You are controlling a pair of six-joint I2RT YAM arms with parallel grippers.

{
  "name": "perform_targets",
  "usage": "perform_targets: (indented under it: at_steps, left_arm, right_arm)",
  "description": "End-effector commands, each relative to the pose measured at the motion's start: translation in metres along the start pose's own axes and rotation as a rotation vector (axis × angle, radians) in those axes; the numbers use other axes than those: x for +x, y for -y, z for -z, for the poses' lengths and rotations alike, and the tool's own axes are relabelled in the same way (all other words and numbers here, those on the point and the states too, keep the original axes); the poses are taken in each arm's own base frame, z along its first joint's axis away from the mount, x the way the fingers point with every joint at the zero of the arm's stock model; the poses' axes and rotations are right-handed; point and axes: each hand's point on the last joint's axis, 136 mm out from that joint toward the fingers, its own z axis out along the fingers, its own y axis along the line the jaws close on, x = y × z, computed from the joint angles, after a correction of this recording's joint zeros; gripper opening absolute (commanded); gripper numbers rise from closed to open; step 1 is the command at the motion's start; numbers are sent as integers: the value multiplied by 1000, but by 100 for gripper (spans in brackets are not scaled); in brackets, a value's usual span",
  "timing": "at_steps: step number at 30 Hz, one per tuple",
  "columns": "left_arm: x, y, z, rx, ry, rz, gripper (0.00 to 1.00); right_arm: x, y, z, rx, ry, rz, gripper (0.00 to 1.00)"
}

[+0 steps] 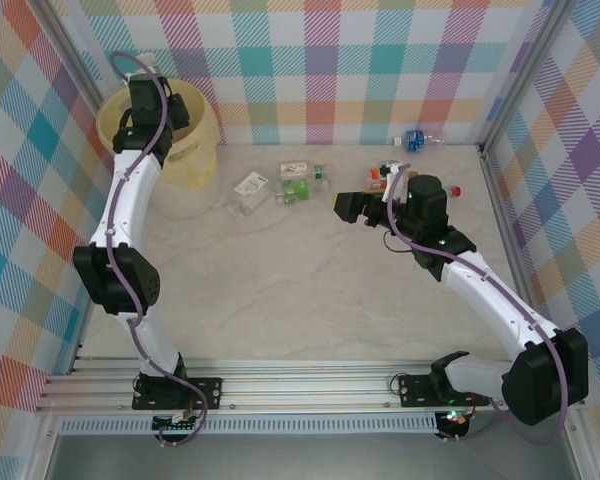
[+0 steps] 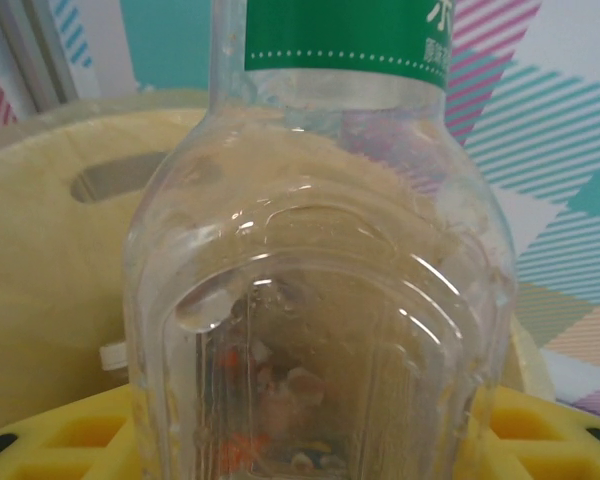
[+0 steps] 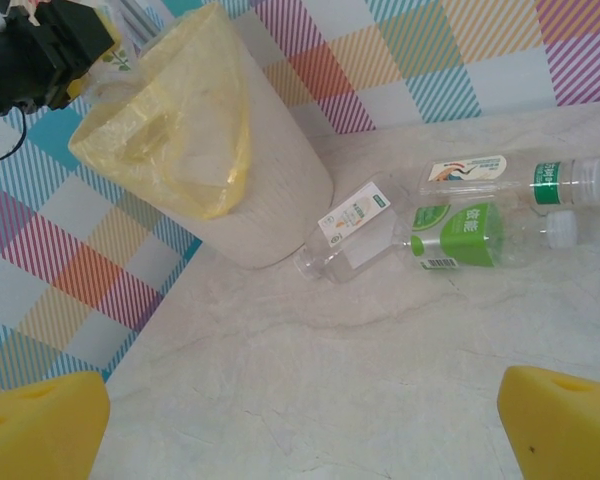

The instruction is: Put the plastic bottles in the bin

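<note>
The left gripper (image 1: pixel 168 110) is up over the yellow bin (image 1: pixel 192 168), squeezed tight on a clear bottle (image 2: pixel 320 300) (green label on it). The right gripper (image 3: pixel 300 430) hangs wide apart over the table (image 3: pixel 330 370). Three other bottles (image 3: pixel 460 235) lie beside the bin

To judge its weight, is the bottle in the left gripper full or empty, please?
Empty: the green-labelled bottle shows no liquid; the bin shows through it.
</note>
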Motion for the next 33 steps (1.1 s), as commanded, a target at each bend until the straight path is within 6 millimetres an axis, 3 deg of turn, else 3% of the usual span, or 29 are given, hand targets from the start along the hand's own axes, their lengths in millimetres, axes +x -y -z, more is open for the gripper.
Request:
perform_targets:
  at_steps: [1,6,13,21,28,33]
  left_arm:
    - [0,6,-2,43,-38,19,48]
    - [9,10,-13,53,-82,38,50]
    - [8,19,-16,129,-113,109,61]
    - [-1,32,-7,205,-118,144,87]
    - [-1,37,-2,239,-132,153,95]
    - [2,56,13,349,-170,152,100]
  right_arm:
    - [-6,-8,6,-10,21,23,100]
    - [-7,-8,6,-6,21,26,100]
    - [-6,-7,4,-4,13,31,100]
    - [-7,-6,4,2,12,42,100]
    - [-5,-6,5,4,7,40,100]
    - [-3,-5,6,10,7,39,100]
